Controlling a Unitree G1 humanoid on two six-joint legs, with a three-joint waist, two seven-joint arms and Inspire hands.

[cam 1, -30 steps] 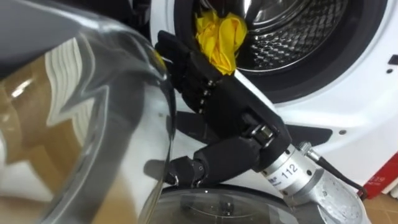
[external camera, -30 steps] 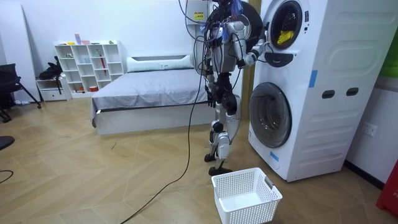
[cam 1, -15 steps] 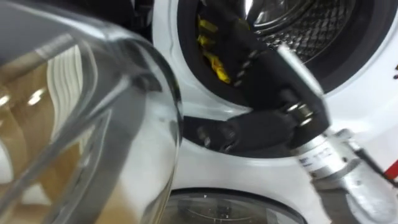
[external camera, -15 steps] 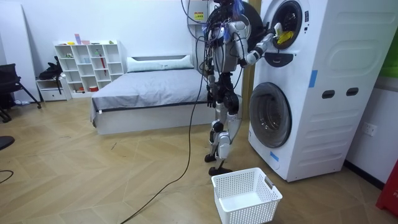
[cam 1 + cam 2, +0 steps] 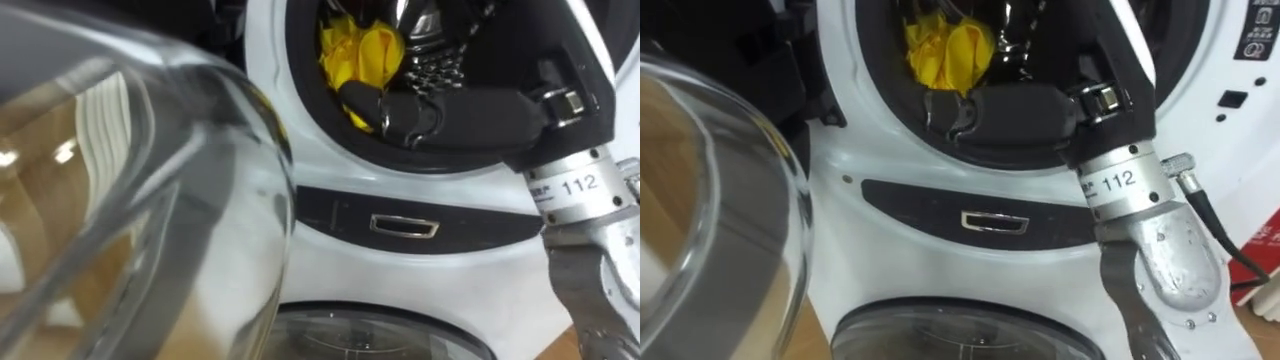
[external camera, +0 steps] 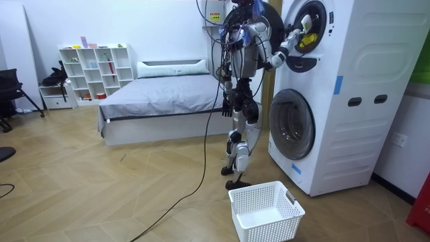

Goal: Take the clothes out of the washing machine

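A yellow cloth (image 5: 365, 50) lies bunched at the front left of the upper washing machine's (image 5: 330, 175) drum. My right hand (image 5: 470, 100) reaches in through the round opening. Its thumb (image 5: 375, 105) lies just under the cloth, and its fingers run straight up past the cloth's right side and out of the top of the view. The hand looks open, with nothing gripped. In the room view I stand upright before the stacked machines (image 6: 336, 94), right arm raised to the upper drum, where the cloth (image 6: 308, 40) shows.
The open glass door (image 5: 150, 200) of the upper machine hangs close on my left. A metal latch (image 5: 403, 227) sits on the dark band below the opening, above the lower machine's door (image 5: 370, 335). A white basket (image 6: 265, 212) stands on the floor by my feet; a bed (image 6: 161, 101) is behind.
My right hand has gone from below the opening up into the drum, and now sits beside and under the yellow cloth. The cloth stays in the drum.
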